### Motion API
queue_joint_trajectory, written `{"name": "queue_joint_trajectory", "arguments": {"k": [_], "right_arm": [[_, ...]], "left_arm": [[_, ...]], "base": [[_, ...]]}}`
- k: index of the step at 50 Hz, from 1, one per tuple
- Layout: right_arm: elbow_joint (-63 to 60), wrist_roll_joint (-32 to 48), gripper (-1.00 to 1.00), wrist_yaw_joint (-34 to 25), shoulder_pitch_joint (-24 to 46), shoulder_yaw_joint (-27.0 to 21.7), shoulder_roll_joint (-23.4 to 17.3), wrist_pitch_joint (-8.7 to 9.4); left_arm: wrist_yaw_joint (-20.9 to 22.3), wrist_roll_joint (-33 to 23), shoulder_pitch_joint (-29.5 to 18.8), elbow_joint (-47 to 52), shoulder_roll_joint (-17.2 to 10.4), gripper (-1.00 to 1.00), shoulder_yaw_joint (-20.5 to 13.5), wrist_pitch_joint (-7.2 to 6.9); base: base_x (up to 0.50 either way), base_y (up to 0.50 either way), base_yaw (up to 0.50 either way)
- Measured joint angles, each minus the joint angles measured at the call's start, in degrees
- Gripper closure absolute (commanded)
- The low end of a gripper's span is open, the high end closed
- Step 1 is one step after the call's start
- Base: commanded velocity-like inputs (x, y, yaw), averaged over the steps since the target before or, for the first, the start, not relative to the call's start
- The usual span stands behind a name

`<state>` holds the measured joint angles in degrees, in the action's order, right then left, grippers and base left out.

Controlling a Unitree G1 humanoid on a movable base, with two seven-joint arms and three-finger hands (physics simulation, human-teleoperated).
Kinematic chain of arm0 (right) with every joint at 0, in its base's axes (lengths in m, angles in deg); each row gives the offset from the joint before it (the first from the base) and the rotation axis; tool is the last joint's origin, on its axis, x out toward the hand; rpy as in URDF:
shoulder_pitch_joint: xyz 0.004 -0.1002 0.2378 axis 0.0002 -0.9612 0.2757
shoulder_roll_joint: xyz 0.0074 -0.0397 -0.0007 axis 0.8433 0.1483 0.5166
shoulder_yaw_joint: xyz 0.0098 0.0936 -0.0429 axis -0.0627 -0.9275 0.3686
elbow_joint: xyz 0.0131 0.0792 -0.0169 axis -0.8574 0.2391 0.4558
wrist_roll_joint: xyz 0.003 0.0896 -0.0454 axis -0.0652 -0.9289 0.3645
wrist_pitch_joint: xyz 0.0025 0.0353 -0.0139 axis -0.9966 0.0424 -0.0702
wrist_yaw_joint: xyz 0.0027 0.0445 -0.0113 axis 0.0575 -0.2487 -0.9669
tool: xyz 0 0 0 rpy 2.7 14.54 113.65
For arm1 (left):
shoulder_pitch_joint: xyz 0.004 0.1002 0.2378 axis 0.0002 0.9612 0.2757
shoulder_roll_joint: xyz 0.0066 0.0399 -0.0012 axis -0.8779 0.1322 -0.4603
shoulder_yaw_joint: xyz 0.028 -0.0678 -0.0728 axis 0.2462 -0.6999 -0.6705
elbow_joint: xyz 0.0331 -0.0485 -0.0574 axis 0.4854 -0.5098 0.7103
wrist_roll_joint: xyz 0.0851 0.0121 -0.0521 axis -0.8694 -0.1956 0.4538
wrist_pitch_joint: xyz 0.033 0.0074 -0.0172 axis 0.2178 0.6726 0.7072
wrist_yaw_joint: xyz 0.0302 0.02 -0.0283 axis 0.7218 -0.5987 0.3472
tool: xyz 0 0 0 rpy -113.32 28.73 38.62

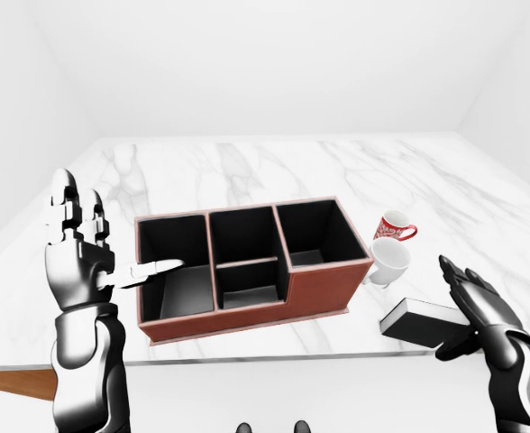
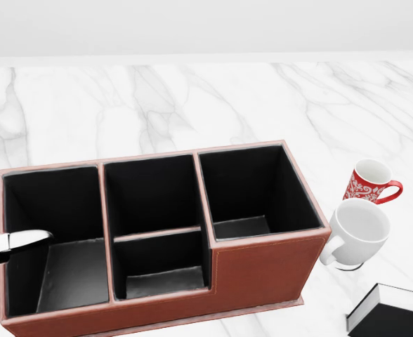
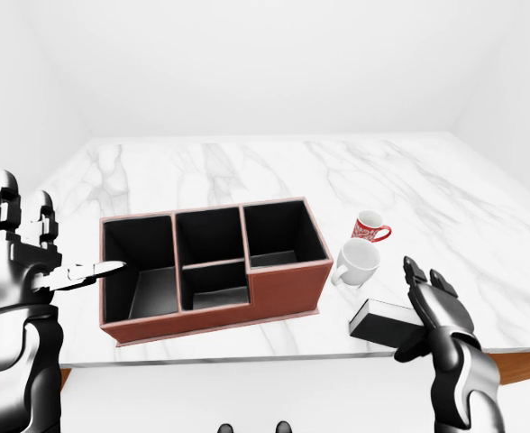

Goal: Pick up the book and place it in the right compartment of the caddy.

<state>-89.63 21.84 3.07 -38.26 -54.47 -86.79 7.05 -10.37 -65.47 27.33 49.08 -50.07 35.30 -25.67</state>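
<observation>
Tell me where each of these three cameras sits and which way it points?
Head view: on the robot's head, looking steeply down at the caddy, white mug, red mug and a corner of the book; only a fingertip of the left hand shows.
Left-eye view: on the head, looking wider over the marble table; shows the raised left hand and open right hand.
Right-eye view: the same, set slightly rightward.
All three share the caddy and both mugs.

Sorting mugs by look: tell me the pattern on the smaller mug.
Red with white floral scrollwork, white inside: the red mug, clearest in the head view.
</observation>
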Motion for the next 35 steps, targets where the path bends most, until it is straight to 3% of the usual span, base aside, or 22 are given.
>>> {"name": "queue_joint_trajectory", "arguments": {"k": [35], "right_arm": [[3.0, 2.0, -1.0, -0.5, 4.3, 4.4, -1.9, 2.69]], "left_arm": [[0.0, 0.1, 0.0, -0.1, -0.1, -1.0, -0.1, 0.0]], "base": [[0.0, 0.0, 0.0]]}}
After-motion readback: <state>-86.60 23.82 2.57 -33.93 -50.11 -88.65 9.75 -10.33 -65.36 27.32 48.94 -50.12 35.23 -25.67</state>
